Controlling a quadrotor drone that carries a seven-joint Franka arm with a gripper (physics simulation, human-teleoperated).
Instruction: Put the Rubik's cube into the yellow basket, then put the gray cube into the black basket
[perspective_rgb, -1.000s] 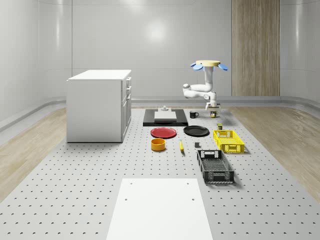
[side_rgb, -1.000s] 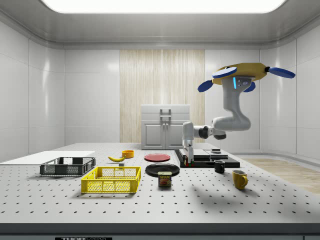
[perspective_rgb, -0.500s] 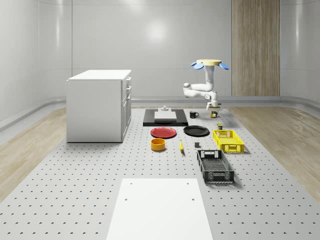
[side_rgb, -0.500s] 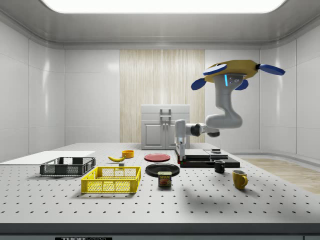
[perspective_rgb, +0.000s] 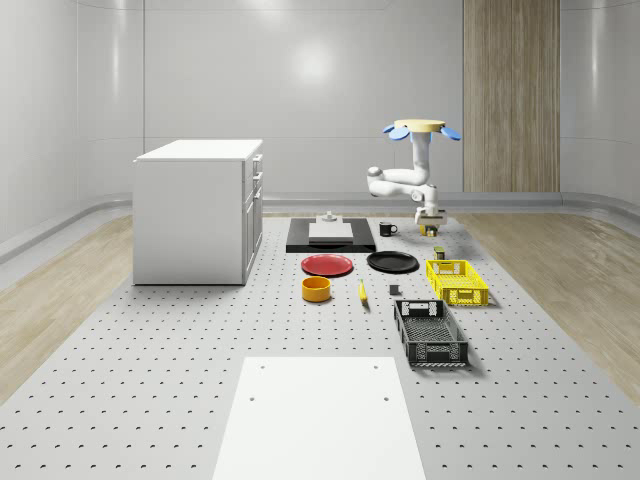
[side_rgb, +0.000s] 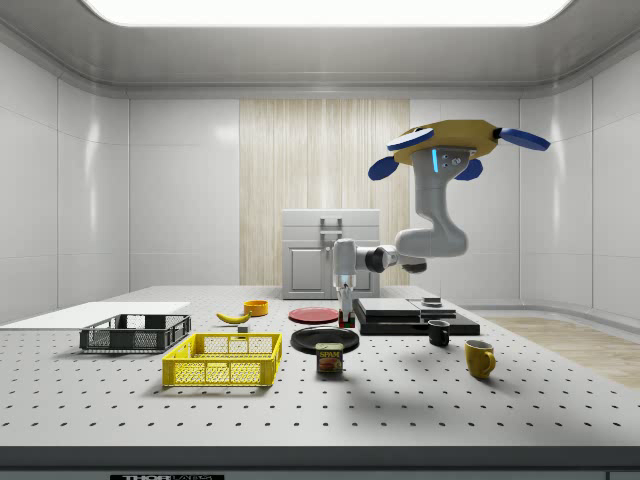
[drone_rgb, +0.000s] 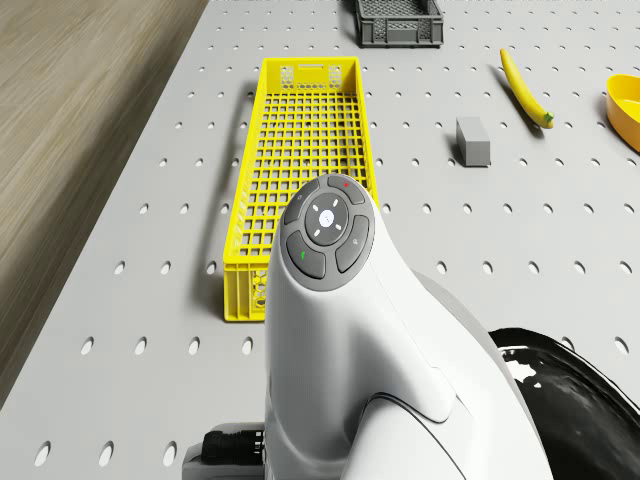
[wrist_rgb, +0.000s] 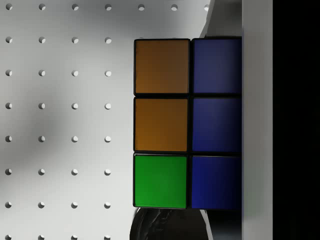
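Observation:
My drone (side_rgb: 445, 145) hovers above the table's far part, near the black plate (side_rgb: 325, 340). The arm hangs down and my gripper (side_rgb: 346, 310) is shut on the Rubik's cube (wrist_rgb: 162, 122), whose orange, green and blue stickers face the wrist camera. The cube is held a little above the table, just short of the near end of the yellow basket (drone_rgb: 310, 150). In the whole-scene view the gripper (perspective_rgb: 431, 224) hangs behind the yellow basket (perspective_rgb: 457, 282). The gray cube (drone_rgb: 473, 141) lies on the table beside that basket. The black basket (perspective_rgb: 430, 333) stands beyond it.
A Spam can (side_rgb: 330, 358), a black mug (side_rgb: 438, 333) and a yellow mug (side_rgb: 480, 358) stand near the arm. A banana (drone_rgb: 525, 88), orange bowl (perspective_rgb: 316, 289), red plate (perspective_rgb: 327, 265), black slab (perspective_rgb: 331, 235) and white cabinet (perspective_rgb: 197, 210) lie further off.
The drone and arm have moved toward the side view's left, carrying the Rubik's cube from beside the black slab to over the black plate's edge, closer to the yellow basket.

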